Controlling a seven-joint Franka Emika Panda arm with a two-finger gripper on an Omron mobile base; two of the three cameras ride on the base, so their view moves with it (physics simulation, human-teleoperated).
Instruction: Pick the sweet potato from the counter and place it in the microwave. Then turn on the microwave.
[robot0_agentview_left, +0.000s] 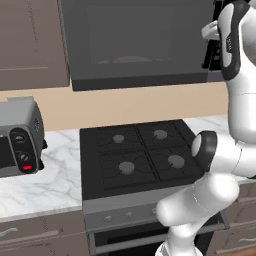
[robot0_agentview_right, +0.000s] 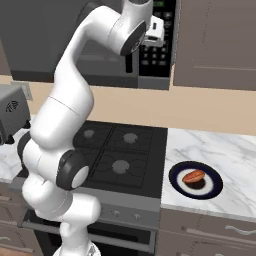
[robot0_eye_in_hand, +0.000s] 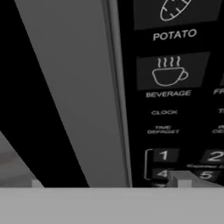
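The sweet potato (robot0_agentview_right: 194, 176) lies on a dark blue plate (robot0_agentview_right: 212, 189) on the white marble counter (robot0_agentview_right: 225, 150), right of the stovetop. The dark grey microwave (robot0_agentview_left: 135, 40) hangs above the stove, and its door looks closed. My arm reaches up to its black keypad panel (robot0_agentview_right: 159, 50). My gripper (robot0_agentview_right: 158, 30) is held right in front of the keypad, far above the sweet potato. In the hand view the keypad (robot0_eye_in_hand: 170, 92) is very close, with POTATO, BEVERAGE and number buttons. My gripper (robot0_eye_in_hand: 109, 182) is open there, its tips wide apart and nothing between them.
A black four-burner stovetop (robot0_agentview_left: 137, 152) sits below the microwave. A small silver toaster oven (robot0_agentview_left: 17, 142) stands on the counter at the left. Brown wall cabinets (robot0_agentview_right: 220, 40) flank the microwave, and drawers run under the counter.
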